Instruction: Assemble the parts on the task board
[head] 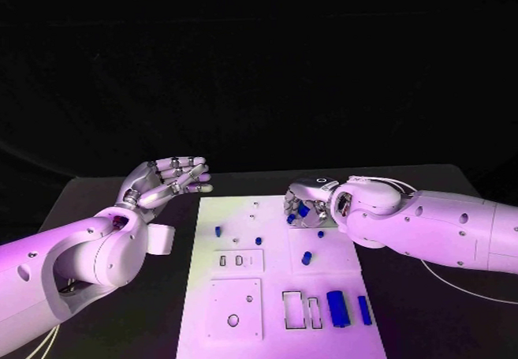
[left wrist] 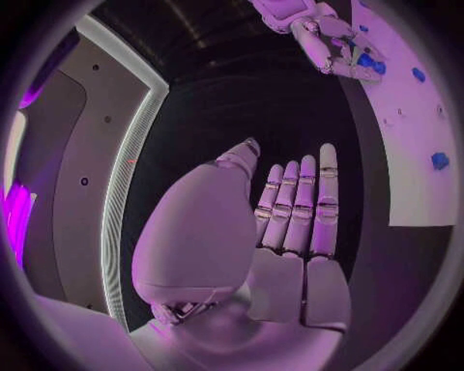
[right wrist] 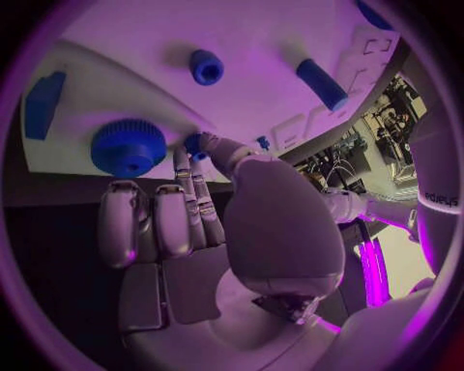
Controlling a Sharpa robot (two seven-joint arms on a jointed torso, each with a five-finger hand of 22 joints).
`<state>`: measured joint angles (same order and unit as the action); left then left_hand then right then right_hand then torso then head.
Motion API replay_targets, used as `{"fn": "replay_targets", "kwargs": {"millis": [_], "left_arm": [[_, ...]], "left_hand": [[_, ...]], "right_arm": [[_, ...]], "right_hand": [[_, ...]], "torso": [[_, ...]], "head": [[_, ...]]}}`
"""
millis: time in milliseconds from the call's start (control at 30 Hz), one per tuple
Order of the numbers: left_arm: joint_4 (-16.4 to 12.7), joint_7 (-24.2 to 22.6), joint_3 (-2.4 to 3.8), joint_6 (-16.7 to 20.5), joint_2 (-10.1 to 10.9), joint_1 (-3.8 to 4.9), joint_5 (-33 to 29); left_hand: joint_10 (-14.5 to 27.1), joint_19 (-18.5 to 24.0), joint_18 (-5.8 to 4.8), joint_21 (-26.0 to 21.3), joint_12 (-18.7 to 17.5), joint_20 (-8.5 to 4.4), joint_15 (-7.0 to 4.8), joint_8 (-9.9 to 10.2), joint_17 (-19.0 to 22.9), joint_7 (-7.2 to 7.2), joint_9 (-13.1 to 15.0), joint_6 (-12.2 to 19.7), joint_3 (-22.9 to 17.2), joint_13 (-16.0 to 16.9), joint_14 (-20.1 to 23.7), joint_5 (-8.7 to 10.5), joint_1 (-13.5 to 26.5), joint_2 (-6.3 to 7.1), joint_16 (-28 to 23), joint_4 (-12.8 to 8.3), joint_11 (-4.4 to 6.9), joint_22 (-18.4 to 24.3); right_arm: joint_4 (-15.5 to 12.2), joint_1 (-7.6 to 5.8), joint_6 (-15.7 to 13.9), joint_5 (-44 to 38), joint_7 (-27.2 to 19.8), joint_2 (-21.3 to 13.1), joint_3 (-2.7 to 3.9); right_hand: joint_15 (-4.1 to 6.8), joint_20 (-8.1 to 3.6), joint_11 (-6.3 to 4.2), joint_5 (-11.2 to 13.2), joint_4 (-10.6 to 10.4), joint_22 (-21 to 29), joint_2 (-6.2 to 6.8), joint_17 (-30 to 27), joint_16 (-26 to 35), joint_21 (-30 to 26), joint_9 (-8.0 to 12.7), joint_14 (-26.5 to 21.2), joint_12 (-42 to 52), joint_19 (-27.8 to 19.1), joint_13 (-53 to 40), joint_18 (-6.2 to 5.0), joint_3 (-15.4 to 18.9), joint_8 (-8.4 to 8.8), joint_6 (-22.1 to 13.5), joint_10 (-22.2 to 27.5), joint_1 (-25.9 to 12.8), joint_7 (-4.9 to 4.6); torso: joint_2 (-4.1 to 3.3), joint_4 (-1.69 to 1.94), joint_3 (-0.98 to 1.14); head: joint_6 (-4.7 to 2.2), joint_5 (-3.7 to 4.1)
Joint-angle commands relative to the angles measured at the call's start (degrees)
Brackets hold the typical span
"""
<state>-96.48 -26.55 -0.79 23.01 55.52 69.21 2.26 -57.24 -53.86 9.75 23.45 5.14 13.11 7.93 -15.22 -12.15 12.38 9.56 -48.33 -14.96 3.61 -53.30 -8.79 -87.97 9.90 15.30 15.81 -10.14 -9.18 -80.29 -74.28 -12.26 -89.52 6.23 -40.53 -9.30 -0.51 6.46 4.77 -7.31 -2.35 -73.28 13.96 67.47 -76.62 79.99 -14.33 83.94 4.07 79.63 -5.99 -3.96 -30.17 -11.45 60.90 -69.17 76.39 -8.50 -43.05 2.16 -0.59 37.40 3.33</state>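
Reaching over the far right part of the white board point(head: 236, 338), the right hand point(head: 309, 205) is bent down with its fingers on a small blue peg point(right wrist: 196, 145); in the right wrist view the thumb and a fingertip meet on this peg, so the hand is pinching it. Just beside the fingers in that view sits a round blue knob with a ribbed edge point(right wrist: 127, 146), and farther across the board stand a short blue cap point(right wrist: 206, 66) and a longer blue cylinder point(right wrist: 321, 83) lying tilted. A flat blue block point(right wrist: 42, 103) lies near the board's edge.

The left hand point(head: 166, 181) is raised off the black counter point(head: 127, 310) to the left of the board's far corner, palm up, fingers straight and side by side, grasping nothing. The left wrist view shows the same: the fingers point(left wrist: 300, 202) are stretched out flat with nothing between them and the thumb, while the other hand works at the board's edge in the distance.

From the head view the board lies lengthwise in the middle of the counter. Small blue pieces dot its middle: one point(head: 217, 230) near the left edge, one point(head: 259, 240) a little farther in, and two point(head: 307, 257) on the right square panel. Near the front right, two long blue bars point(head: 336, 309) point(head: 364, 310) lie side by side, next to an outlined rectangular slot point(head: 293, 309).
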Motion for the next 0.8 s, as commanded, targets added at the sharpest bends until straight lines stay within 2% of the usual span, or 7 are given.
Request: {"fn": "replay_targets", "kwargs": {"millis": [33,167,333,400,567,633,800], "left_arm": [[0.0,0.0,0.07,-1.1,0.0,0.10,-0.2],[0.0,0.0,0.07,-1.2,0.0,0.10,-0.2],[0.0,0.1,0.07,-1.2,0.0,0.10,-0.2],[0.1,0.2,0.07,-1.3,0.0,0.10,-0.2],[0.2,0.4,0.07,-1.3,-0.1,0.10,-0.2],[0.3,0.5,0.06,-1.3,-0.1,0.10,-0.2],[0.6,0.8,0.06,-1.3,-0.1,0.10,-0.2]], "left_hand": [[0.0,-0.4,0.67,0.3,-0.3,-0.06,0.03,0.3,-0.1,0.60,-0.1,0.5,-0.1,0.1,0.5,0.28,0.3,0.31,-0.3,0.1,-0.22,0.0],[0.0,-0.4,0.67,0.3,-0.3,-0.06,0.03,0.3,-0.1,0.60,-0.1,0.5,-0.1,0.1,0.5,0.28,0.3,0.31,-0.3,0.1,-0.22,0.0],[0.0,-0.4,0.67,0.3,-0.3,-0.06,0.03,0.3,-0.1,0.60,-0.1,0.5,-0.1,0.1,0.5,0.28,0.3,0.31,-0.3,0.1,-0.22,0.0],[0.0,-0.4,0.67,0.3,-0.3,-0.06,0.03,0.3,-0.1,0.60,-0.1,0.5,-0.1,0.1,0.5,0.28,0.3,0.31,-0.3,0.1,-0.22,0.0],[0.0,-0.4,0.67,0.3,-0.3,-0.06,0.03,0.3,-0.1,0.60,-0.1,0.5,-0.1,0.1,0.5,0.28,0.3,0.31,-0.3,0.1,-0.22,0.0],[0.1,-0.4,0.64,0.3,-0.5,-0.05,0.07,0.3,-0.1,0.60,-0.1,0.6,-0.1,0.1,0.6,0.30,0.2,0.24,-0.4,-0.1,-0.25,0.0],[0.1,-0.4,0.63,0.3,-0.6,-0.05,0.08,0.4,-0.1,0.59,-0.1,0.6,-0.2,0.1,0.7,0.31,0.0,0.19,-0.5,-0.2,-0.25,0.0]], "right_arm": [[0.0,0.07,1.0,-0.9,0.3,0.0,0.00],[0.0,0.08,0.9,-0.8,0.2,0.1,0.00],[-0.1,0.12,-1.5,-0.4,-0.3,0.1,0.00],[-0.1,0.14,-3.1,-0.2,-0.2,0.0,0.00],[-0.4,0.15,-7.6,-0.2,0.9,-0.2,0.01],[-0.9,0.09,-9.3,-0.2,1.5,-0.4,0.03],[-1.6,-0.23,-11.2,-0.3,2.9,-0.2,0.11]], "right_hand": [[0.09,0.04,0.09,-0.2,-0.1,-0.1,0.42,0.0,-0.3,0.3,0.0,1.9,0.0,0.3,0.1,0.35,-0.4,-0.04,0.5,-0.4,0.1,0.03],[0.17,0.01,0.00,-0.1,-0.1,-0.4,0.31,0.1,-0.5,0.5,-0.3,1.9,0.0,0.4,0.2,0.40,-1.2,-0.22,0.8,-0.8,0.0,0.13],[0.79,-0.36,-0.79,0.0,-0.2,-2.2,-0.56,0.7,-1.2,1.6,-1.2,2.0,0.6,1.3,0.0,0.70,-2.8,-1.45,2.5,-2.9,-0.4,1.01],[1.39,-0.88,-1.50,0.0,-0.1,-3.3,-2.18,1.1,-1.7,2.2,-2.1,2.1,0.9,1.9,-0.2,0.91,-3.9,-2.52,3.7,-4.4,-0.2,1.79],[1.91,-1.45,-2.02,0.0,0.3,-4.1,-3.70,1.1,-1.9,2.7,-4.0,2.1,0.7,2.3,-0.5,1.06,-5.3,-4.05,3.9,-5.9,-0.3,2.35],[1.97,-1.54,-2.15,0.1,0.7,-4.5,-3.64,1.2,-2.1,2.9,-4.4,2.2,0.6,2.5,-0.6,1.14,-5.4,-4.45,3.9,-6.2,-0.2,2.38],[2.00,-1.60,-2.17,0.1,0.8,-4.8,-3.49,1.2,-2.2,3.1,-5.0,2.2,0.4,2.6,-0.6,1.19,-5.4,-4.84,3.8,-6.3,-0.5,2.45]], "torso": [[-0.15,0.06,0.00],[-0.27,0.10,-0.02],[-0.38,0.06,0.00],[-0.37,0.03,0.01],[-0.40,0.09,-0.05],[-0.41,0.09,-0.07],[-0.52,0.15,-0.05]], "head": [[-0.17,-0.01],[-0.16,0.05],[-0.28,-0.01],[-0.23,-0.02],[-0.47,0.01],[-0.63,0.03],[-0.86,0.00]]}}
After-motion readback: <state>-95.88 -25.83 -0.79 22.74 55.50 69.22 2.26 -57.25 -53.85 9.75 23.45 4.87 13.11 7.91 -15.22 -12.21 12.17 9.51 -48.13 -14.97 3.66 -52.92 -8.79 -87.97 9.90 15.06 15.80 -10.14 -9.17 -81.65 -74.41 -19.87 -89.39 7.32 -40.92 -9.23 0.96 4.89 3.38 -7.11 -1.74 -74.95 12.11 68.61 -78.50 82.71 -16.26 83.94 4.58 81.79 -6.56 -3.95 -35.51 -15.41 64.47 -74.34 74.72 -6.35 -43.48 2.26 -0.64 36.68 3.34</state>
